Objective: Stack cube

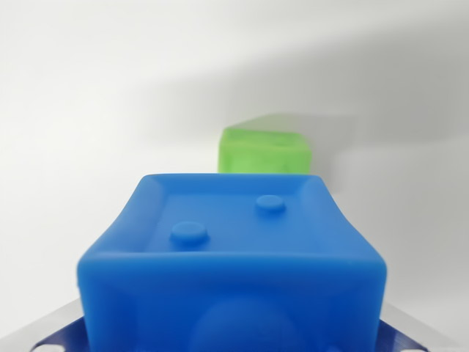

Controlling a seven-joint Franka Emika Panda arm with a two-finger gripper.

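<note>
Here the claw (pixel 233 334) itself is barely seen, only pale finger edges at the bottom corners, yet it appears to grip the blue rubbery cube with two raised studs (pixel 233 257). Straight beyond the blue cube, partly hidden behind its far edge, sits the translucent green cube (pixel 264 152) on the plain white table (pixel 88 110), with bare room all round.

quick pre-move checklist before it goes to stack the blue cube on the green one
1. Blue cube sits close in front of the wrist camera: ok.
2. Gripper shut on it: cannot tell, fingers not clearly visible.
3. Green cube in view beyond the blue one: ok.
4. Green cube's top free of other things: ok.
5. Blue cube lifted off the white surface: cannot tell.
6. Cubes aligned: not ok, green sits slightly toward the wrist view's right.
</note>
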